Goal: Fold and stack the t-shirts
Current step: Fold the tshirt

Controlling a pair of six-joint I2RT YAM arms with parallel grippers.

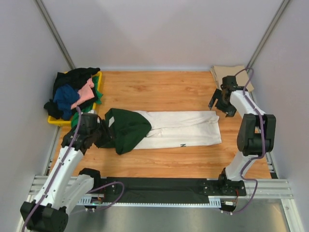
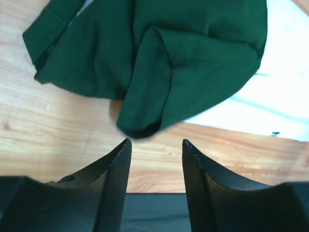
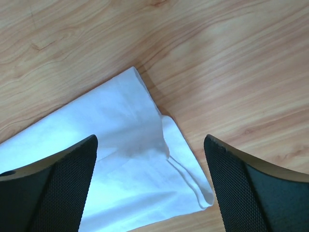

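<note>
Folding the cream shirt (image 1: 183, 126) neatly.
My left pincer (image 2: 156, 141) is half open, my right pincer (image 3: 149, 139) wide open, both empty; I should grab both ends evenly.

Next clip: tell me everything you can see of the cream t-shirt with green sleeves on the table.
The cream t-shirt is soft cloth, folded lengthwise into a long band lying flat across the wooden table. Its dark green sleeves lie bunched and creased at the left end; the hem end, its edges layered, points right. A small dark bit of print shows at the near edge. The left gripper is open just short of the sleeves, and the right gripper is open above the hem corner. Neither holds it.
</note>
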